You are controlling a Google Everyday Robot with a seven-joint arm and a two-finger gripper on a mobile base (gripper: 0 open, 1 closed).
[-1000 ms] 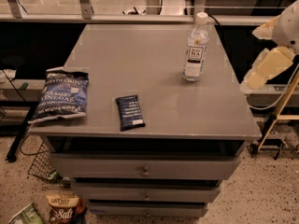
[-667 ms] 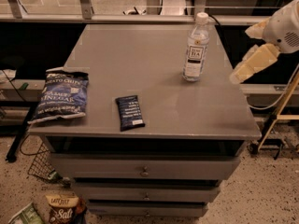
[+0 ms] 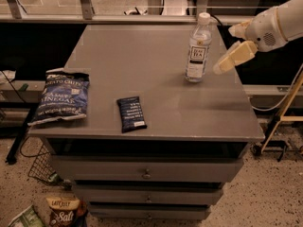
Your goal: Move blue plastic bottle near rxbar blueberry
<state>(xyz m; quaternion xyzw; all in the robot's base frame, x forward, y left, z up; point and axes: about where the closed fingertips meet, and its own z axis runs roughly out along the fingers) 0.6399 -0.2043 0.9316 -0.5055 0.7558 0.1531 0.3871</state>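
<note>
- As the arm has swung in from beyond the cabinet's side edge over the last second, the gripper (image 3: 227, 63) now hangs over the grey cabinet top (image 3: 156, 70), just beside the blue plastic bottle (image 3: 198, 51) at about label height, with a narrow gap left between them.
- The gripper is open; it holds nothing.
- The bottle has not shifted: it stands upright, white cap on, directly ahead of the gripper's tip, toward the back of the cabinet top.
- The rxbar blueberry (image 3: 131, 113) also lies where it was, flat, well apart from the gripper, out past the bottle and nearer the front edge.
- Farther from the gripper again, a blue salt-and-vinegar chip bag (image 3: 61, 97) sits at the opposite edge, clear of any path from bottle to bar.
- The approach looks nearly done, and the grasp itself has not yet begun.
- Next would come closing around the bottle's body, low enough not to tip so tall and light a thing, then carrying it across to the bar.
</note>
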